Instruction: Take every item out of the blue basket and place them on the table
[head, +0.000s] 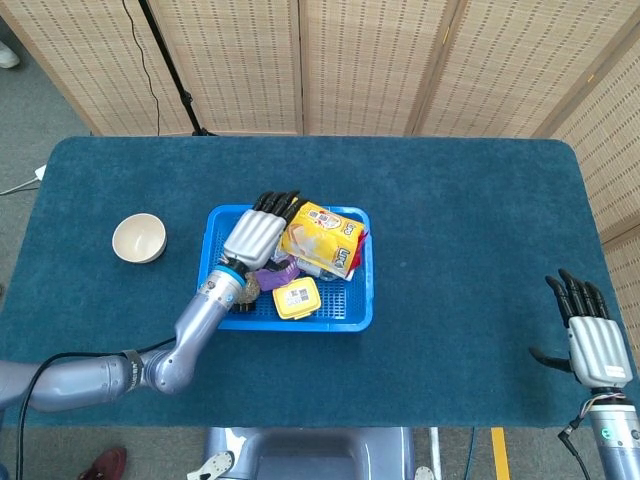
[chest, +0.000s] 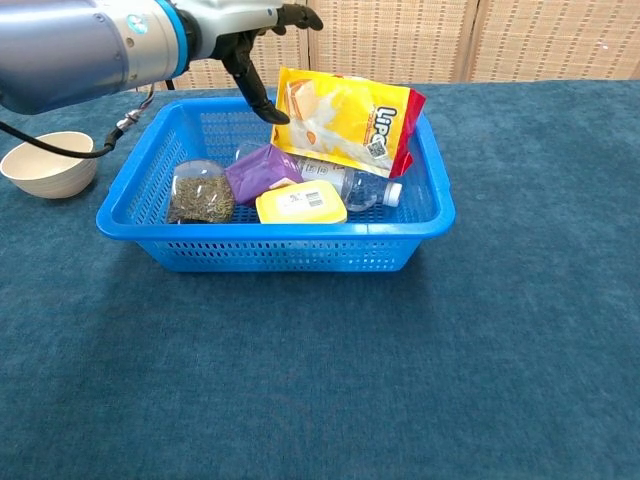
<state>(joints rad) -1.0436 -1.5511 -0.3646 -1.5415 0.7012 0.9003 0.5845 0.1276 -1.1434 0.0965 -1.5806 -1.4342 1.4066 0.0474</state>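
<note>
The left hand (head: 255, 235) hovers over the blue basket (head: 355, 313) with fingers spread, holding nothing, its thumb pointing down just beside the yellow snack bag (chest: 345, 117). That bag leans on the basket's far rim. Below the hand, inside the basket, lie a purple pouch (chest: 262, 172), a yellow box (chest: 300, 202), a clear bottle (chest: 358, 186) and a seed jar (chest: 200, 193). A bowl (head: 138, 238) stands left of the basket. The right hand (head: 590, 335), fingers apart and empty, hovers well right of the basket over the worktop (head: 470, 230).
</note>
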